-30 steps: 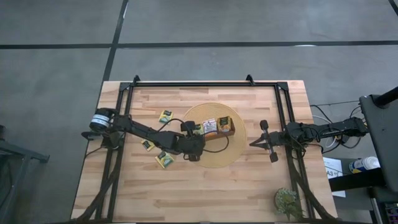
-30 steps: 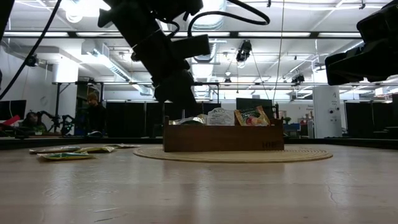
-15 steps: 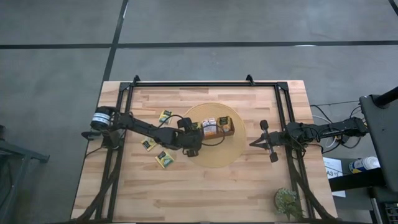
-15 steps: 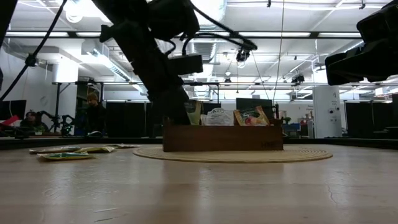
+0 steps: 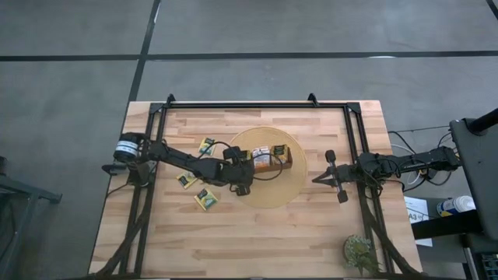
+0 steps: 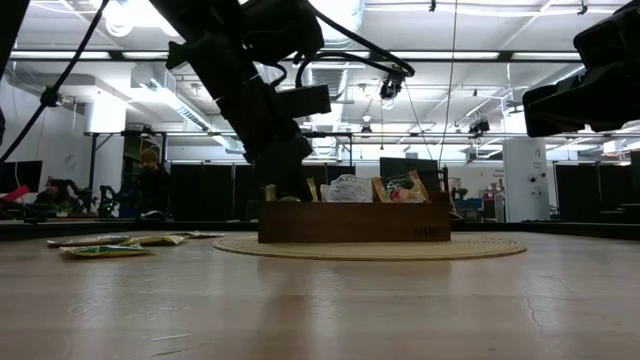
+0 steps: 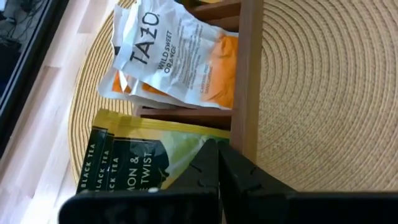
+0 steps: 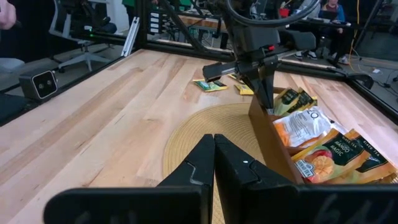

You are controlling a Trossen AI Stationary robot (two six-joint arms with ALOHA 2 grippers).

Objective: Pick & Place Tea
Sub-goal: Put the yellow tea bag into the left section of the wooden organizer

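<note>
Left gripper (image 5: 247,165) clenched over yellow-green tea (image 7: 134,155) at the tray's (image 6: 350,220) end compartment; right gripper (image 5: 317,178) clenched, empty, near the table (image 5: 257,241) edge.

A light wooden table (image 5: 233,241) carries a round woven mat (image 5: 292,187) near its centre. Three yellow-green tea packets lie flat on the bare wood at about nine o'clock from the mat: one (image 5: 206,145) farthest back, one (image 5: 185,181) in the middle, one (image 5: 205,200) nearest. A small spiky green plant (image 5: 358,253) sits at the table's five o'clock corner.

Both arms (image 5: 187,163) dark, slim, jointed; black cables looped alongside; silver-white cylindrical base on left arm (image 5: 127,148).
</note>
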